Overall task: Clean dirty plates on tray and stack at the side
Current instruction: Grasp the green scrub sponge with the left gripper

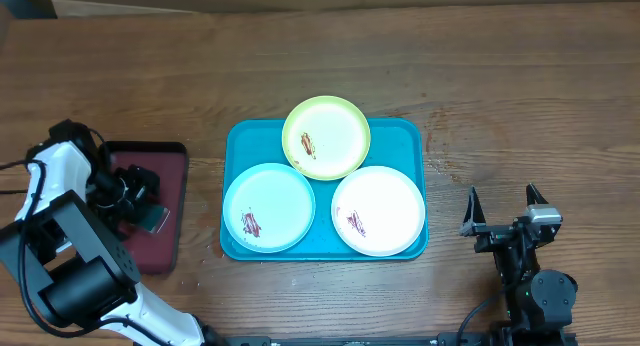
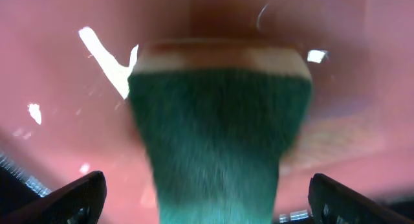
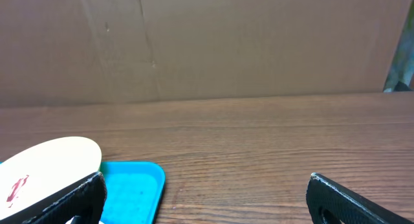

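Note:
The turquoise tray (image 1: 402, 138) lies mid-table and holds three plates, each with a reddish-brown smear: lime green (image 1: 326, 136) at the back, light blue (image 1: 268, 207) front left, white (image 1: 378, 210) front right. My left gripper (image 1: 138, 198) is low over the dark red tray (image 1: 168, 158), open, with a green scrub sponge (image 2: 217, 140) between its fingers (image 2: 207, 201), which do not touch it. My right gripper (image 1: 505, 214) is open and empty, to the right of the turquoise tray. The right wrist view shows its fingers (image 3: 204, 195), the white plate's edge (image 3: 45, 162) and a tray corner (image 3: 136, 185).
The dark red tray sits at the table's left edge, apart from the turquoise tray. Bare wooden table (image 1: 520, 106) lies behind and to the right of the turquoise tray. A brown cardboard wall (image 3: 207, 43) stands behind the table.

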